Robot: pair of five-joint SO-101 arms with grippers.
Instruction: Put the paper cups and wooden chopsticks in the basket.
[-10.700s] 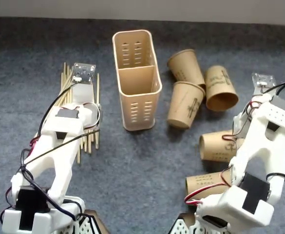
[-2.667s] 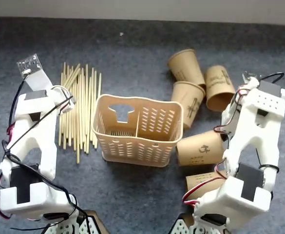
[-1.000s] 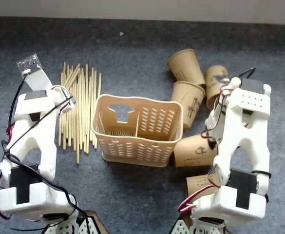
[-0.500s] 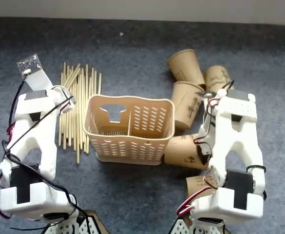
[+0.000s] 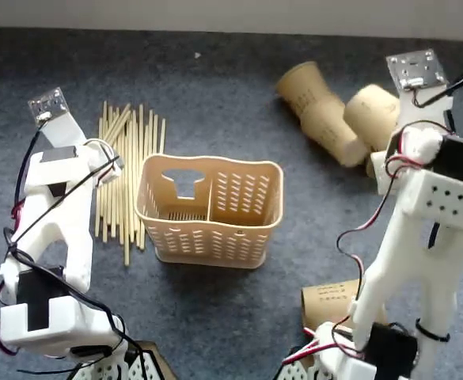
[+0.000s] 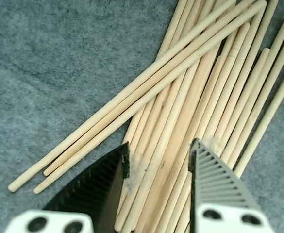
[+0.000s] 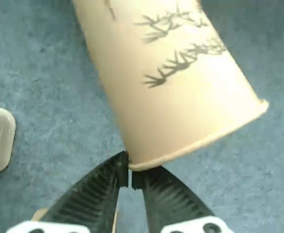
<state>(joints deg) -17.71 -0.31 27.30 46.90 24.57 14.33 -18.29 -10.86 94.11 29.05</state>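
While my right claw (image 7: pixel 130 177) pinches a paper cup (image 7: pixel 171 82) by its rim, I go softly.
It looks light and squashy; my left claw (image 6: pixel 158 160) is spread wide over stiff chopsticks (image 6: pixel 205 97).

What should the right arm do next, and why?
Probably carry the paper cup across until it is over the basket, with the right pincer kept shut. The pincer is clamped on the cup's rim, and the basket stands upright with its open top up, off to one side of the cup.

The right arm (image 5: pixel 433 202) is covering part of a paper cup (image 5: pixel 326 299) at the high view's lower right.
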